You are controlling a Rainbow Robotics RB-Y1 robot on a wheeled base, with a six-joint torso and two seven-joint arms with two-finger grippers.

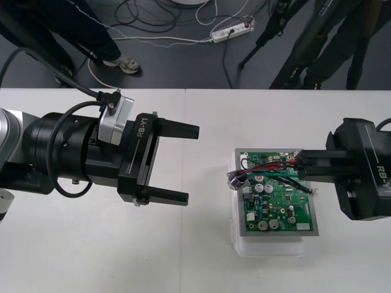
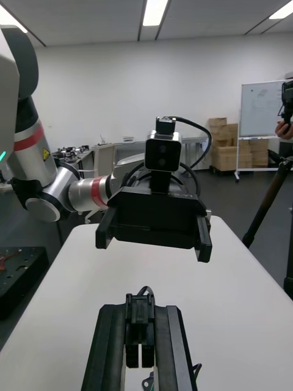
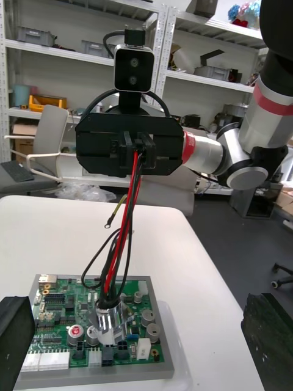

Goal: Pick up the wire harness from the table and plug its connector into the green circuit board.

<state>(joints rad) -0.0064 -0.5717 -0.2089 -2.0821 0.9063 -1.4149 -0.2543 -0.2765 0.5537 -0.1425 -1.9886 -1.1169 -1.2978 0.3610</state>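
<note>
The right end effector (image 1: 303, 166) pinches the wire harness (image 1: 259, 173) over the board (image 1: 275, 204). The left end effector (image 1: 191, 163) stands spread, left of the board.

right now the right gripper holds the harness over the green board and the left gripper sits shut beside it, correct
Not quite: the left gripper is open, its fingers far apart, as the front view shows. The rest stands: the right gripper holds the harness over the green board, and the left gripper sits beside it.
</note>
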